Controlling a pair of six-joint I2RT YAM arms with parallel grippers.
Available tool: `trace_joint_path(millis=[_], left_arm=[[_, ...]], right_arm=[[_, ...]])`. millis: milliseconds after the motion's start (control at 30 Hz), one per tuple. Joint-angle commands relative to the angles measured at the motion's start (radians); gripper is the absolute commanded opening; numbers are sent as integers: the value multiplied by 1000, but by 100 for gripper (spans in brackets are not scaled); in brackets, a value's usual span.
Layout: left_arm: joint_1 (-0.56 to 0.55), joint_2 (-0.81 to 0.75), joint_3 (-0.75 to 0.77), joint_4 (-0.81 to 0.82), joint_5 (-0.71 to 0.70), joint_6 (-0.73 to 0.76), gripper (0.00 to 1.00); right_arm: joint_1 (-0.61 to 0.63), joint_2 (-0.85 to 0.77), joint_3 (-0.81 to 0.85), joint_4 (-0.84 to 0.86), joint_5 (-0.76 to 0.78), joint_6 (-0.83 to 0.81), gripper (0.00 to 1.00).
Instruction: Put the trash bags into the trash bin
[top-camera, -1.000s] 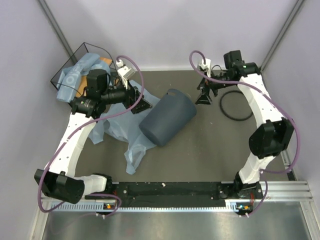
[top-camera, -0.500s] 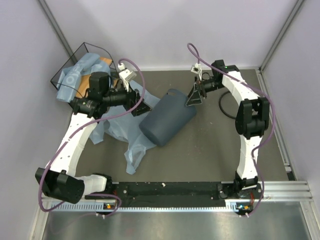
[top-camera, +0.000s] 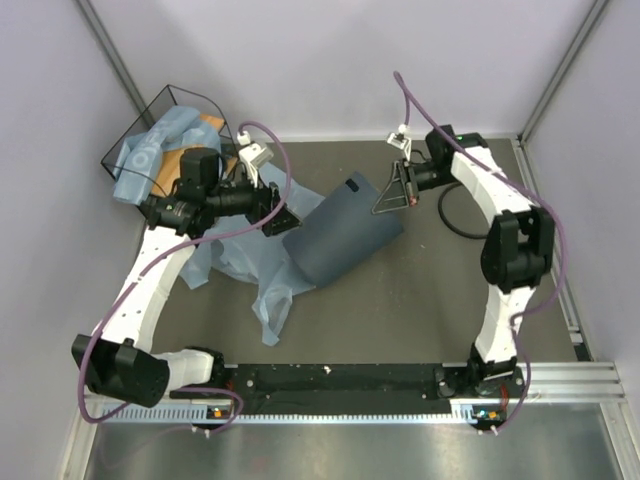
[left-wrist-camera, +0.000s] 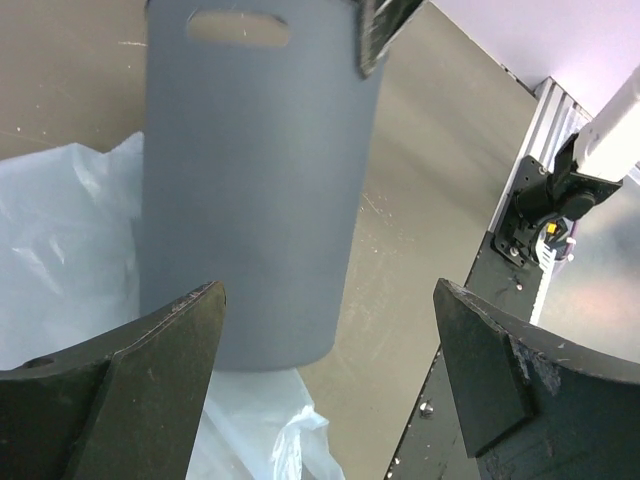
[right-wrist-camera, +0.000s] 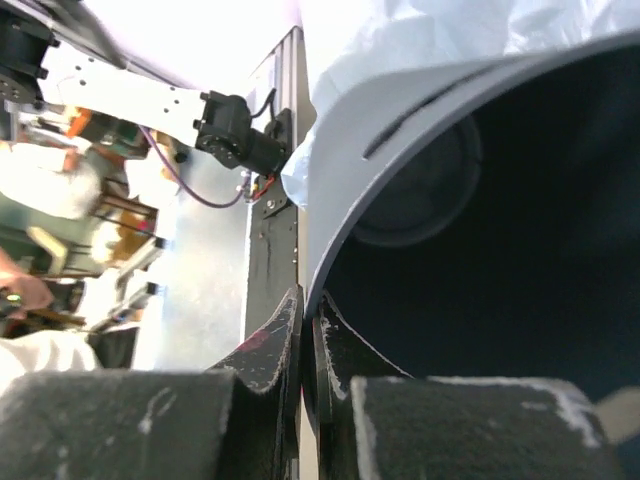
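R tool (top-camera: 383, 207) is pinching the trash bin (top-camera: 340, 235) rim, bin lying tipped on worktop (top-camera: 420, 300) w/ base on trash bags (top-camera: 262, 290), L tool (top-camera: 275, 215) spread nearby; best righting it slowly, grip firm.

The trash bin (top-camera: 335, 240) lies on its side in the middle of the counter (top-camera: 420, 300), mouth toward my right. My right pincer (top-camera: 381, 208) is pinched together at its rim. My left pincer (top-camera: 283, 218) hangs spread beside the bin's base, above the trash bags (top-camera: 262, 290) sprawled on the counter. A black ring (top-camera: 446, 222) lies under my right arm. A wire basket (top-camera: 137, 122) with more blue film sits in the far left corner.
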Motion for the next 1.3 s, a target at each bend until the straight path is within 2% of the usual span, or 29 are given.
trace_joint_path(millis=[0,67,100,267,300,367,400,433,500,600,667,800,900,1067,1200,1267], left_arm=[[12,-45,-12,0,31,25,91],[25,-68,-15,0,37,22,91],[33,-76,-16,0,34,17,91],[149,-120,-21,-37,28,55,92],[162,-127,-16,-105,19,171,92],[170,-153,14,-216,8,360,95],[170,-165,20,-288,20,640,96],[170,-179,17,-472,37,807,97],[164,-238,-25,-580,2,1152,99],[138,-317,-186,-615,-86,1287,99],[107,-357,-248,-617,-95,1315,99],[93,-432,-406,-494,-26,1252,99],[20,-476,-548,-273,-93,1128,99],[-134,-406,-599,-155,-194,1079,99],[-160,-344,-593,-180,-247,1181,99],[-160,-361,-575,-282,-227,1311,99]], right_arm=[[-4,-296,25,-135,62,-57,0],[-2,-389,42,-228,119,-57,0],[2,-415,77,-262,209,-98,0],[71,-581,81,-280,590,-71,0],[109,-596,62,-284,698,-70,0],[153,-627,44,-283,797,-50,0],[195,-650,24,-274,873,-36,0],[217,-664,15,-269,909,-18,0],[263,-685,-11,-261,1010,36,0],[355,-707,-66,-247,1125,100,0],[398,-721,-135,-192,1156,143,0],[409,-727,-189,-126,1208,159,0],[420,-719,-200,-77,1215,168,0],[437,-707,-209,-31,1192,176,0],[478,-704,-200,-7,1190,182,0],[484,-701,-192,-8,1175,184,0]])
